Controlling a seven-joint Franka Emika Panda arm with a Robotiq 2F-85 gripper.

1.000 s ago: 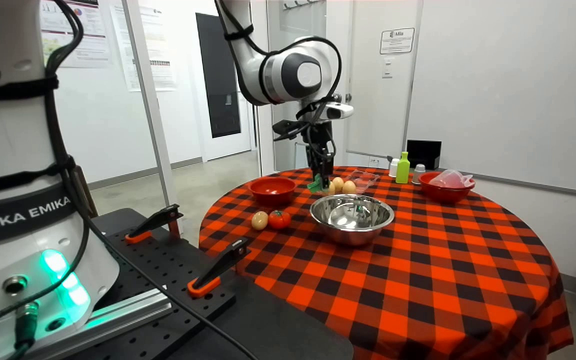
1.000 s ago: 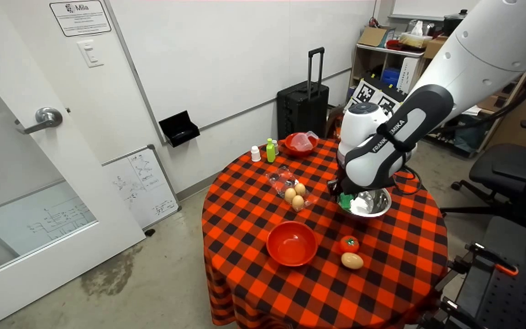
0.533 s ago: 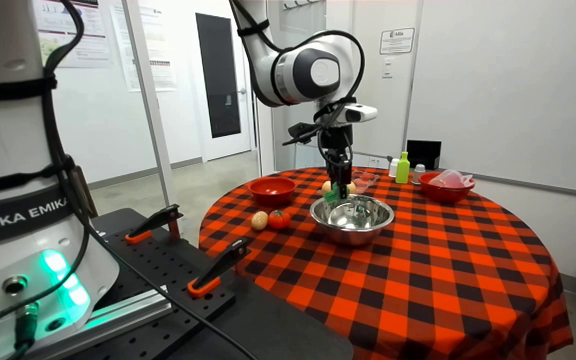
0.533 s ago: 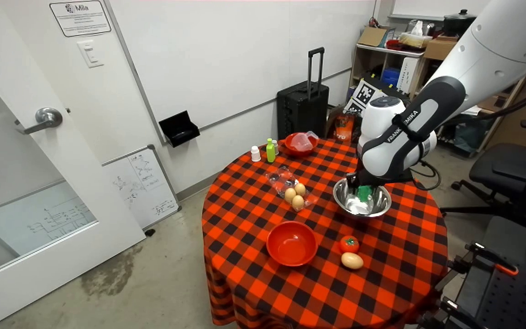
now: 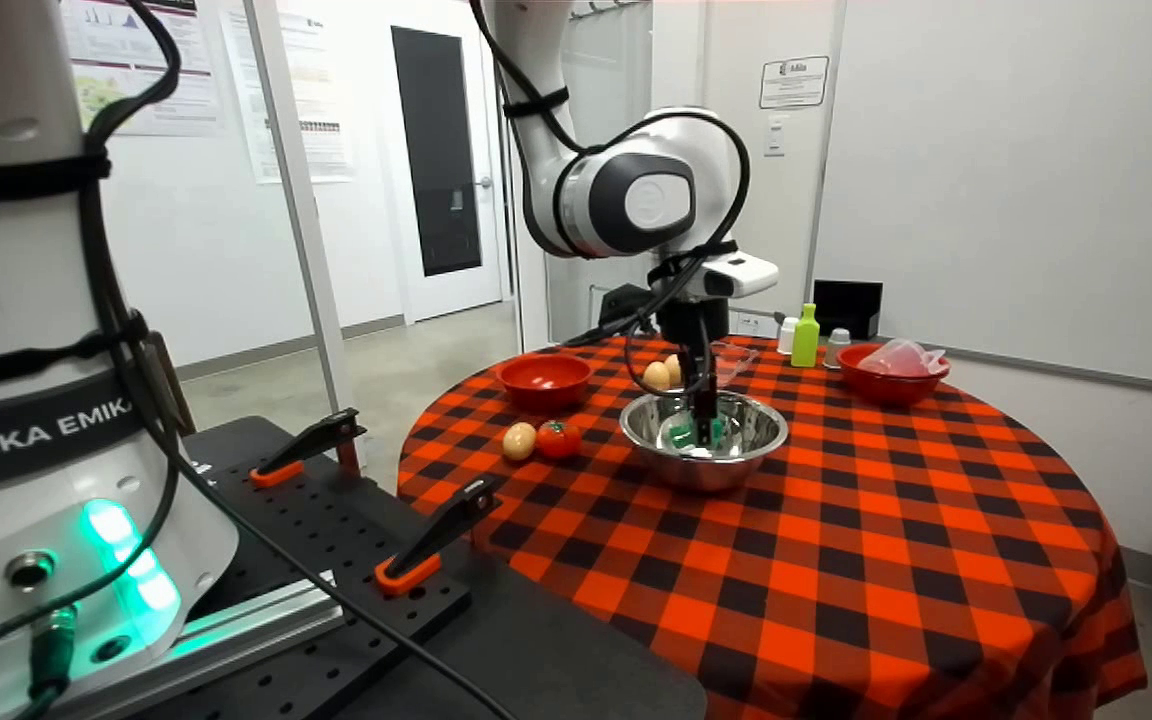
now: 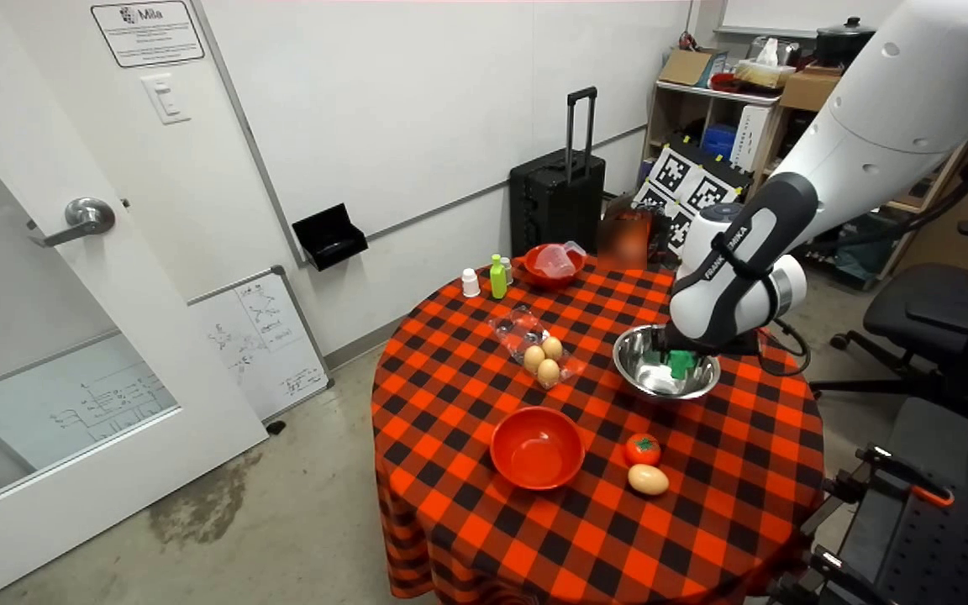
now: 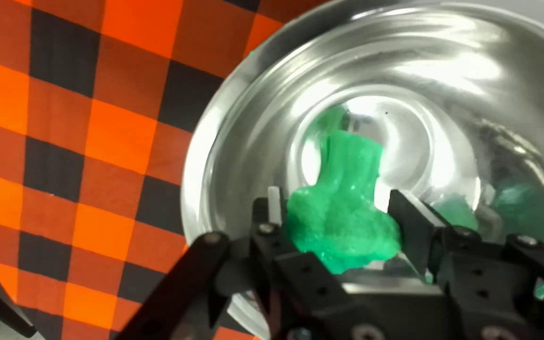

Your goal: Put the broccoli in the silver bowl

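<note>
A whiteboard [image 6: 417, 109] is spanning the far side of the room. In front of it, a round worktop [image 6: 450, 378] is standing under a red-and-black checked cloth [image 6: 450, 521]. In an exterior view, a white robot arm [image 6: 862, 126] is arching over it from the right. Below the arm, a wide, shiny silver bowl [image 6: 644, 370] is sitting upright. A smaller red bowl [image 6: 537, 454] is standing nearer and to its left; a second red bowl [image 6: 551, 282] is standing at the far edge, with a see-through plastic piece [image 6: 557, 260] lying in it.

The black pincer [image 7: 335, 203] is hanging inside the silver bowl, its two fingers [image 7: 409, 222] clamping a green broccoli [image 7: 343, 208]. A clear plastic carton [image 6: 513, 326] is lying to the left of the silver bowl. Beyond that, a lime-green bottle [image 6: 497, 281] is standing, with a small white container [image 6: 470, 284] just to its left. In the wrist view, the broccoli is resting between the fingers, within the silver bowl's rim, its stem pointing over the floor of the bowl; whether it is touching the metal is not showing clearly. A red tomato [image 6: 642, 449] is sitting on the near side of the silver bowl, with a brown egg [image 6: 648, 480] lying just beside it. Three more eggs [image 6: 534, 360] are clustering at the carton's near end.
</note>
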